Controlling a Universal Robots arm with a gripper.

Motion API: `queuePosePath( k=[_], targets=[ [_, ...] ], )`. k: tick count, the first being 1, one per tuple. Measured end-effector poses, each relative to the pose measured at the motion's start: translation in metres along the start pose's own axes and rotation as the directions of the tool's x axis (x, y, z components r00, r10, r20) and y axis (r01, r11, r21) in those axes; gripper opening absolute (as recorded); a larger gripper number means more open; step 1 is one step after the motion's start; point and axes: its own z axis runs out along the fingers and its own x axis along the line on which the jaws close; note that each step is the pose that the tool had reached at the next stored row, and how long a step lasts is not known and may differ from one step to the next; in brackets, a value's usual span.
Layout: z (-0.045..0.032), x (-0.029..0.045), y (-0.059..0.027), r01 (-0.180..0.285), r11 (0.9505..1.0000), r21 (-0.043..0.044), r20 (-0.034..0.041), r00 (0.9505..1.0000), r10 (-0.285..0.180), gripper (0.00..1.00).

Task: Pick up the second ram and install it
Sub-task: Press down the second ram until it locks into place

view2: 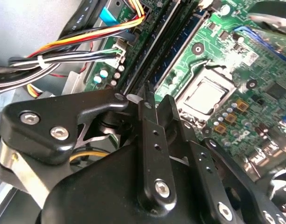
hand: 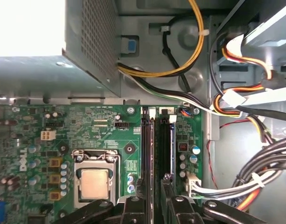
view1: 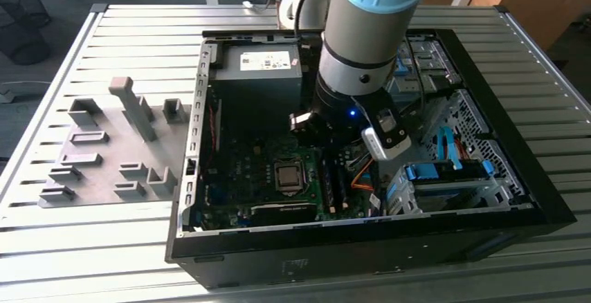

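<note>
Beside silver square processor socket, thin long second ram seen edge-on in its black motherboard slot, black gripper right over it; clamped or released cannot be told. Advisable: straight, even downward pressure, clear of bundled multicoloured cables.

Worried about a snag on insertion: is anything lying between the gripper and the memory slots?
Nothing visible. The gripper hangs directly over the long black memory slots on the green motherboard; the bundled cables run off to one side.
</note>
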Motion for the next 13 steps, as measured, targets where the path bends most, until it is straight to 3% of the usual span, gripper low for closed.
queuePosePath(
  k=[7,13],
  targets=[
    [-0.0168,0.0003,0.0008,0.000,1.0000,0.0076,-0.0005,1.0000,0.000,0.27],
    [-0.0172,0.0004,0.0008,0.000,1.0000,0.0090,-0.0013,1.0000,0.000,0.13]
  ],
)
